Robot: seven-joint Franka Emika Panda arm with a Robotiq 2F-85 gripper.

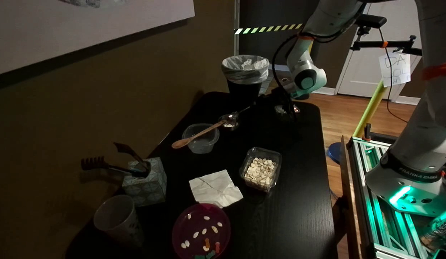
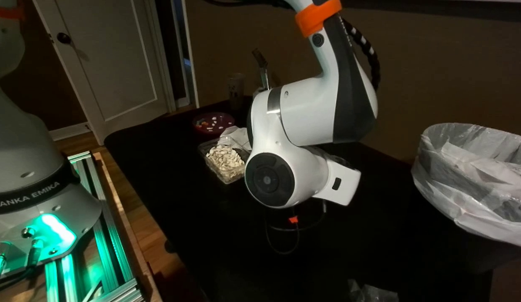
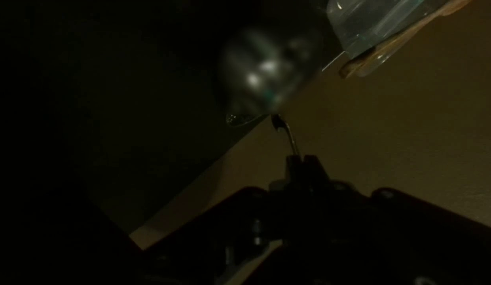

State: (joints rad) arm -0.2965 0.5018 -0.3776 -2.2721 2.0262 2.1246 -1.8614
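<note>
Wrist view: gripper (image 3: 302, 159) pinching a metal utensil (image 3: 291, 140) by its handle; seemingly a holding step, next move likely wanting a level grip. In an exterior view: utensil this side of lined bin (image 1: 244, 77), brown wall (image 1: 208, 50) beside. In an exterior view: black tabletop (image 2: 172, 180), pale flakes (image 2: 225, 158) well apart from bin, pale door (image 2: 105, 63) farther.

Claw (image 3: 302, 159) pinching a thin metal rod (image 3: 291, 137), blurred silvery shape (image 3: 265, 71), clear container (image 3: 362, 27)

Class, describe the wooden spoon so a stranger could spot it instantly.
In an exterior view, start at the black table and find the clear tub near the wall. The spoon lies across its top. Its brown wood sets it apart from the metal utensil in the pincer.
</note>
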